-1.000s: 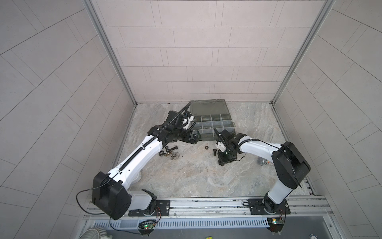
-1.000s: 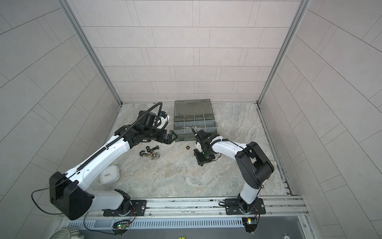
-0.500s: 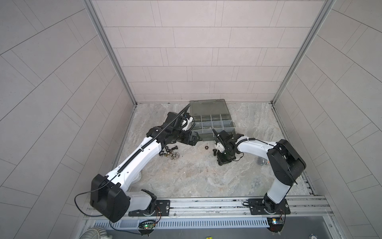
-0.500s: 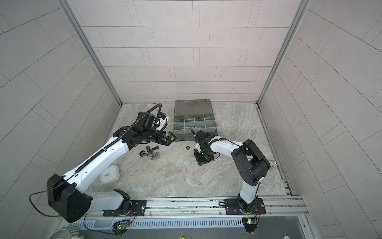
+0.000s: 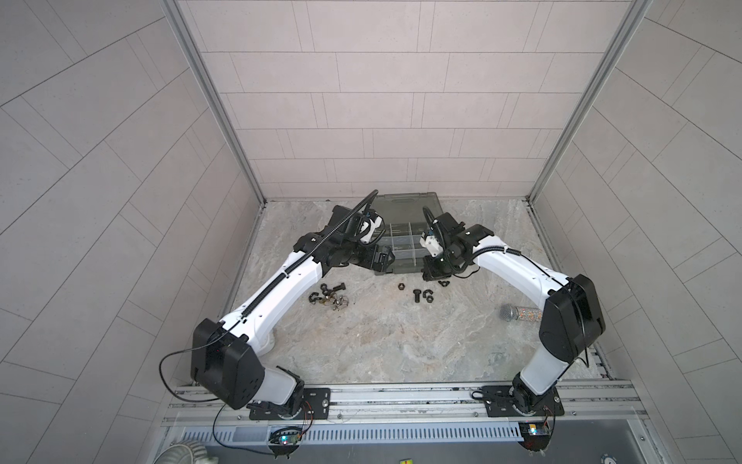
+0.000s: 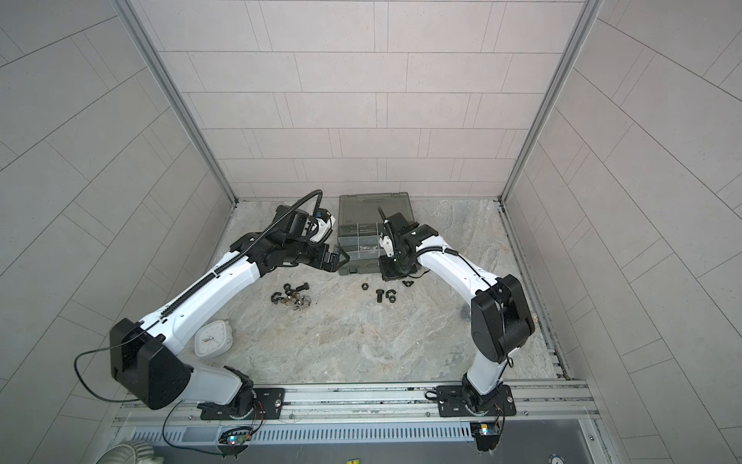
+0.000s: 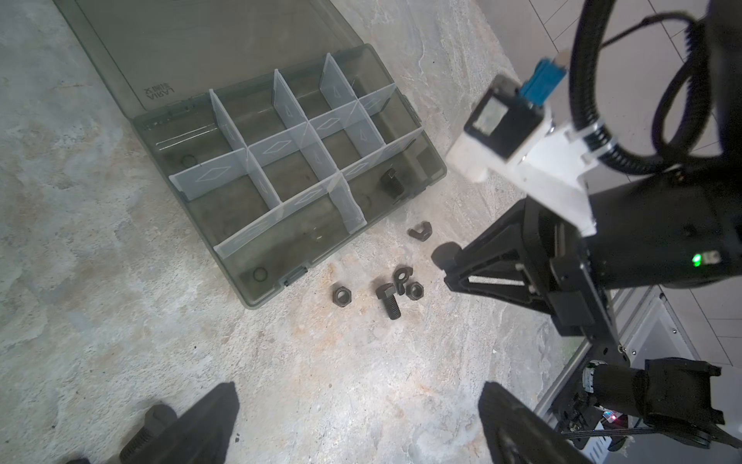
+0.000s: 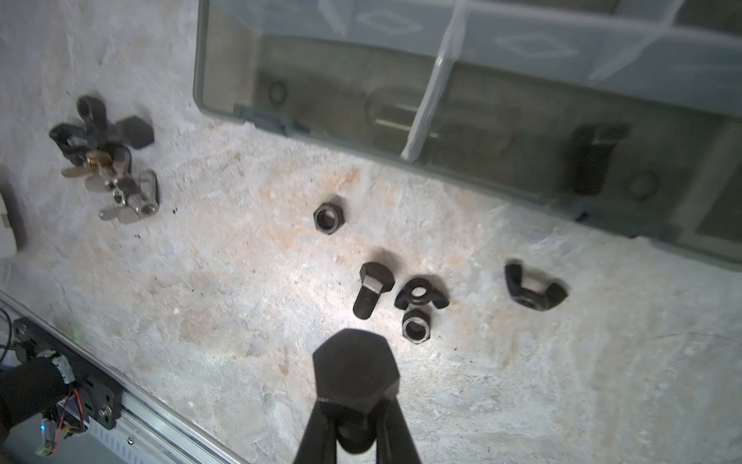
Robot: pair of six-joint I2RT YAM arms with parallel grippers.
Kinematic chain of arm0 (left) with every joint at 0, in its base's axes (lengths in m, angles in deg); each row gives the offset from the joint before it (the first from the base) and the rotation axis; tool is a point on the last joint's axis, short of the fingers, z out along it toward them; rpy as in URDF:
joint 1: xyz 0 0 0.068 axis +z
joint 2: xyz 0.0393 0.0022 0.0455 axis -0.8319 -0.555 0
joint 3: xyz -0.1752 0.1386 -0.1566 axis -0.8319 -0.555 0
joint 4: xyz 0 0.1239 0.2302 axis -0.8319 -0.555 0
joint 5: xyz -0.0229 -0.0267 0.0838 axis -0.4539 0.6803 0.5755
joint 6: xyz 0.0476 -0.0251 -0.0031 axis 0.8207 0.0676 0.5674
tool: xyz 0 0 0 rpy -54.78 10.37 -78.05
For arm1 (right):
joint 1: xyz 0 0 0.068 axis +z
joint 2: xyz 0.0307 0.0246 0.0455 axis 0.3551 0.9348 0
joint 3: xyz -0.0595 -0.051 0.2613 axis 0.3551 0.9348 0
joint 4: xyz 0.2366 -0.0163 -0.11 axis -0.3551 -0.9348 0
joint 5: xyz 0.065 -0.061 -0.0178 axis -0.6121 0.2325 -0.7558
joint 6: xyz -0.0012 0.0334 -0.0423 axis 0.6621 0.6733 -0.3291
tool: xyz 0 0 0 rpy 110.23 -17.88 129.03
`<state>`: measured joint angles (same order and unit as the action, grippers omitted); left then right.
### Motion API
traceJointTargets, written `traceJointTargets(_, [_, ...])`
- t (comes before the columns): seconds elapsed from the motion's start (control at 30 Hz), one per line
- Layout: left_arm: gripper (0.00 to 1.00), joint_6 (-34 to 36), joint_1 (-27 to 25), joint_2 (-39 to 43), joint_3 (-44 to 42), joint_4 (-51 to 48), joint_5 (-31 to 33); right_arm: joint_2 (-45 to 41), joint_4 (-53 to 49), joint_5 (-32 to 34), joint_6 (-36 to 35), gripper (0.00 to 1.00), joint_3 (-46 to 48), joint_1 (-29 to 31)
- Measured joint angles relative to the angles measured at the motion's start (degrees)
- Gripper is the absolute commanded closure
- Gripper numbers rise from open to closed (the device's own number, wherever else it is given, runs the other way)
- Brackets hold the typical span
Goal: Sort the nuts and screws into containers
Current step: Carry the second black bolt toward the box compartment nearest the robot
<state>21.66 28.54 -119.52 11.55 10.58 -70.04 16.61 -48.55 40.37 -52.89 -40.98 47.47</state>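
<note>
Right gripper (image 8: 355, 418) holds one screw (image 8: 355, 371); the case (image 8: 305, 60) holds another screw (image 8: 590, 160).

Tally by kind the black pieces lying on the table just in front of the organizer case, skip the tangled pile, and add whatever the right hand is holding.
Hex nuts: 2
Wing nuts: 2
Screws: 2, table screw and held screw in the right hand
Total: 6
</note>
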Motion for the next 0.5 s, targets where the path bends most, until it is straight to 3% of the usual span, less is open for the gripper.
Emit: traceJointTargets(0.5, [0.00,-0.83,0.00,-4.22,2.25,1.92,-1.84,18.27,-1.05,0.24,-1.36,1.00,-12.96,-10.49])
